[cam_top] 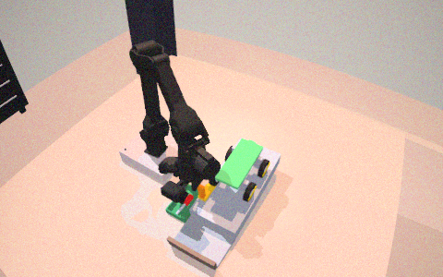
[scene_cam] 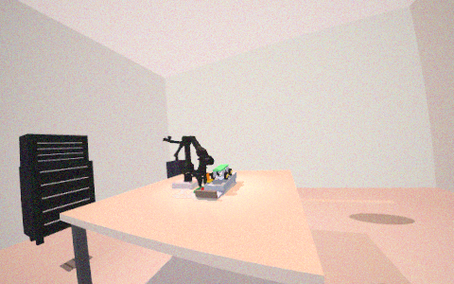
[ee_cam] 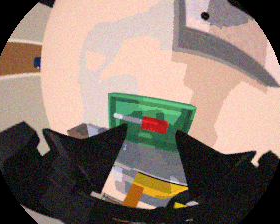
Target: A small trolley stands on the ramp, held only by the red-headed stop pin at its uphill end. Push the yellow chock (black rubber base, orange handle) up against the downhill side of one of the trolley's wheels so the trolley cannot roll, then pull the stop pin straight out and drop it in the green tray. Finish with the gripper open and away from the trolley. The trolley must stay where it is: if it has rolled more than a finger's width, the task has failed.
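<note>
My gripper [cam_top: 193,186] [ee_cam: 152,131] is open above the green tray [ee_cam: 111,107] [cam_top: 175,213], with nothing between its fingers. The stop pin, with its red head [cam_top: 188,199] [ee_cam: 154,125] and pale shaft, is below the fingertips within the tray's outline; whether it rests fully on the tray floor is hard to tell. The yellow chock [cam_top: 209,192] [ee_cam: 161,185] with its orange handle stands on the ramp at the downhill side of the trolley's tray-side lower wheel; the exact contact is hidden. The trolley [cam_top: 241,163] [scene_cam: 221,168] stands upright on the upper ramp.
The ramp [cam_top: 215,216] runs beside the tray, with a brown end board [cam_top: 192,253] at its low end. The arm's pale base plate [cam_top: 141,162] is behind the tray. The chock and trolley are close beside the gripper.
</note>
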